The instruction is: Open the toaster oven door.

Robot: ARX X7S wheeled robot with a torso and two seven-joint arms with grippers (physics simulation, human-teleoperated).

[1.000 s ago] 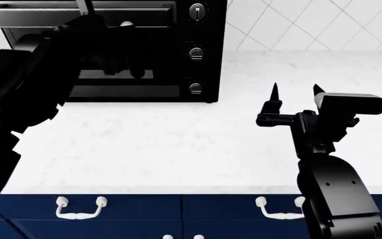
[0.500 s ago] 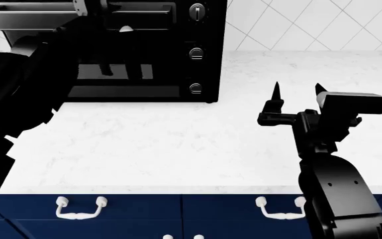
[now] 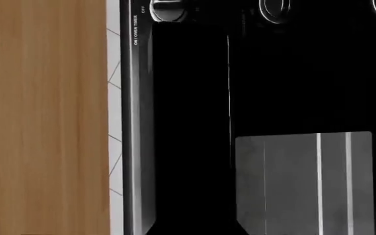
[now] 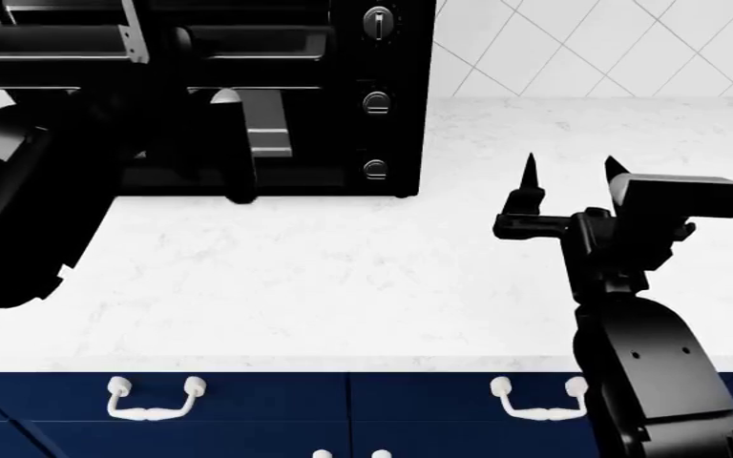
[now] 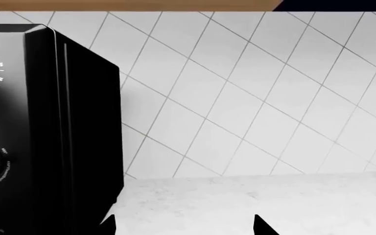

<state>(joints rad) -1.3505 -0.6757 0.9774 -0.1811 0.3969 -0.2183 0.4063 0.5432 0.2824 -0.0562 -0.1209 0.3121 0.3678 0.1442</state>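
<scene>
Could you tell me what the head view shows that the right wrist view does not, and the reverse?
Only the head view shows the left arm at the oven door, the right gripper whole, and the navy cabinets. Only the right wrist view shows the oven's side panel and a wooden edge. Both show the knobs, counter and tiled wall.

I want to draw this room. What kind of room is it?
Most likely a kitchen: a black toaster oven sits on a white countertop, with a tiled wall behind and navy cabinets below.
</scene>
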